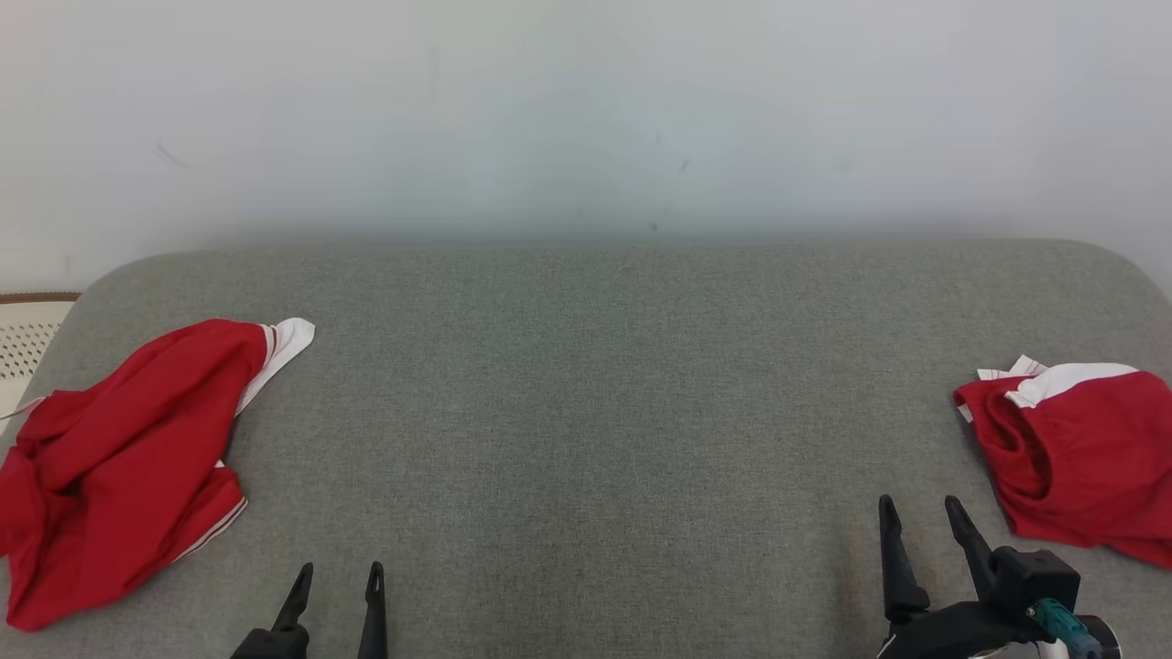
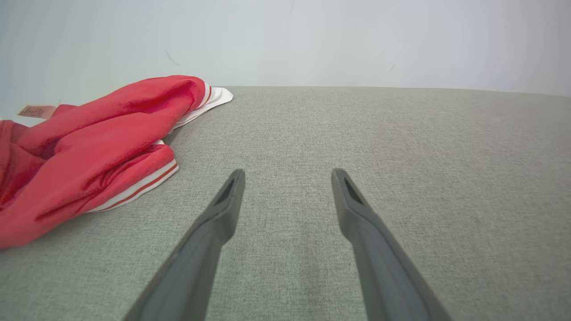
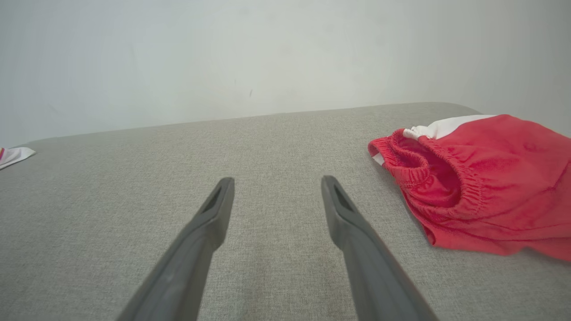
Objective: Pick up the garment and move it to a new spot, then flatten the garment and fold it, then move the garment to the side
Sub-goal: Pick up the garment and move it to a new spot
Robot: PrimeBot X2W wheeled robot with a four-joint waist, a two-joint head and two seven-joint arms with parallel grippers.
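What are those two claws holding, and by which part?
Nothing. The left gripper and right gripper are both open; the left garment and right garment lie untouched beside them.

The left garment [image 1: 119,458], heaped at the left edge of the grey padded surface [image 1: 595,412], runs off the head view's left side. Its folds hide its shape (shirt or shorts, I cannot tell). A small label [image 2: 36,110] on it in the left wrist view carries print too small to read. The right garment [image 1: 1080,458], at the surface's right edge, is cut by the right side of the head and right wrist views. The left gripper [image 1: 340,569] shows little beyond its fingers, its body lying below the bottom edge. The right gripper [image 1: 918,503] is clipped there as well. A pale perforated object [image 1: 27,343] past the surface's far left corner is cut off and unidentifiable.
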